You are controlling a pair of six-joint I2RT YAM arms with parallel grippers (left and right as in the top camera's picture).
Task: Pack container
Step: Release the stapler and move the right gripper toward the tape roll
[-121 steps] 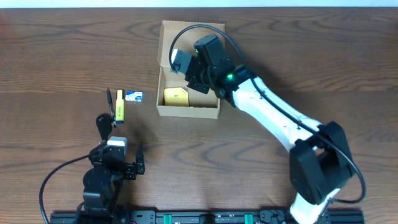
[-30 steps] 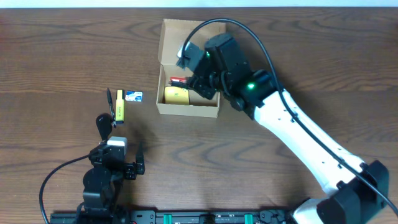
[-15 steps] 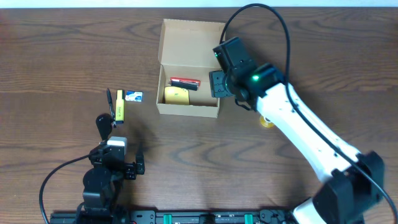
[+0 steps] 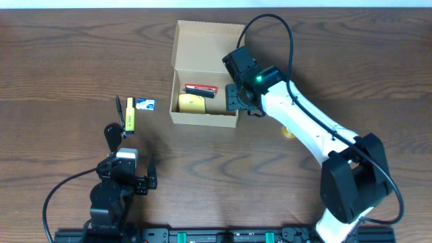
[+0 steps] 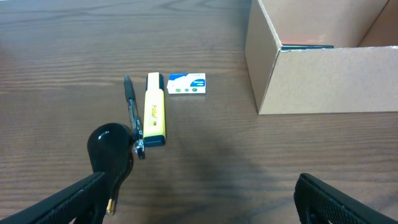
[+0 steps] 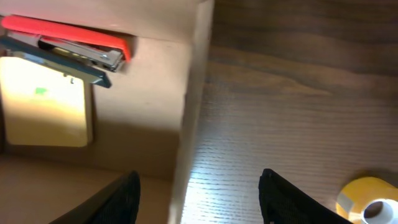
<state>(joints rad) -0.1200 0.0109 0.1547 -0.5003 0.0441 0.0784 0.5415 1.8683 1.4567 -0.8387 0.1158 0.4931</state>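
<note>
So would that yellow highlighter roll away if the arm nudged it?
Probably not far: the yellow highlighter looks flat-sided and lies flat on the table. Its body seems to be stiff plastic and is likely light, so it should slide rather than bend. The black pen lies right alongside, so a push from that side would likely move both.

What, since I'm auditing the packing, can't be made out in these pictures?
- Overhead: the tape roll is mostly hidden under the right arm; the right wrist view cuts it at the corner.
- Left wrist: the container wall hides nearly all its contents.
- Left wrist: print on the blue-and-white packet is too small to read.
</note>
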